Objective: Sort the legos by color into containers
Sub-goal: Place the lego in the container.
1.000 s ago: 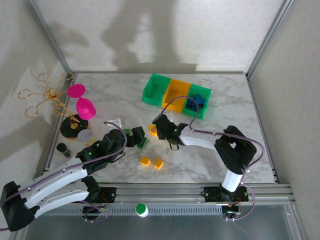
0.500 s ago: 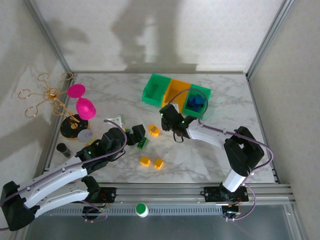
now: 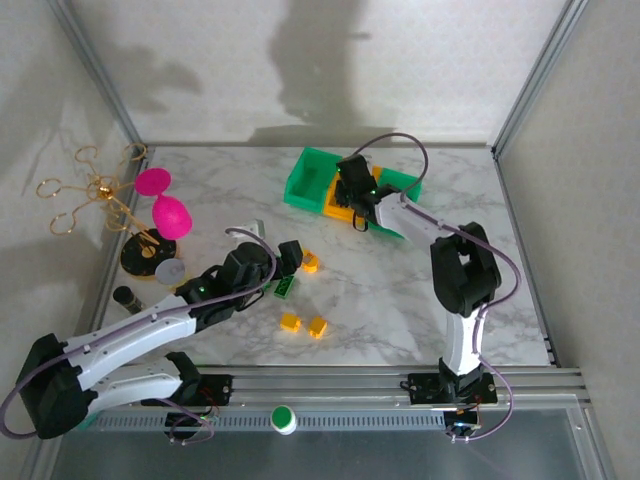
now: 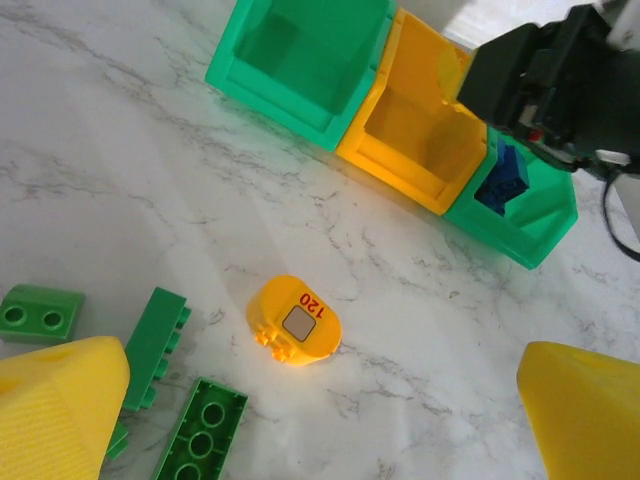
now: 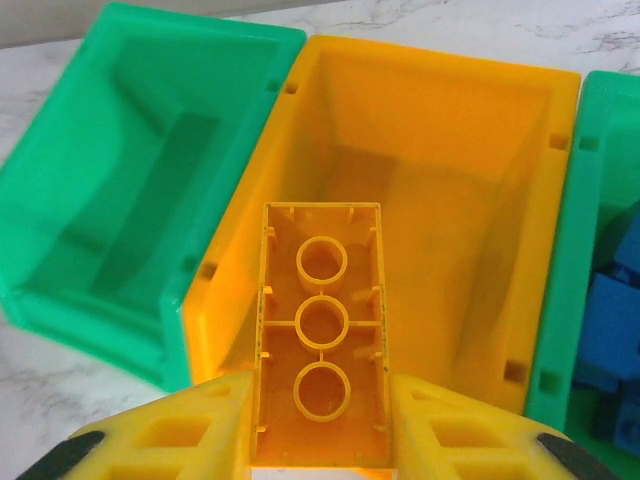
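Note:
In the right wrist view my right gripper (image 5: 322,440) is shut on a long yellow-orange lego (image 5: 322,340), underside up, hanging over the yellow-orange container (image 5: 440,150). Beside it stand an empty green container (image 5: 120,190) and a green one (image 5: 600,120) holding blue legos (image 5: 612,330). From above, that gripper (image 3: 352,195) hovers at the bin row. My left gripper (image 4: 320,425) is open above the marble, its fingers (image 4: 60,410) wide apart. A rounded yellow lego marked 120 (image 4: 295,320) lies just ahead of it, with green legos (image 4: 200,430) to its left. Two small yellow legos (image 3: 290,322) lie nearer the arm bases.
A pink goblet (image 3: 165,205) and a gold wire stand (image 3: 95,190) occupy the left side of the table, with a grey disc (image 3: 170,270) and a small black cylinder (image 3: 127,298) near them. Metal frame posts run along both side walls.
My right arm has swung from the table's middle back to the containers, carrying the long yellow-orange lego. The left gripper has edged right toward the rounded yellow lego.

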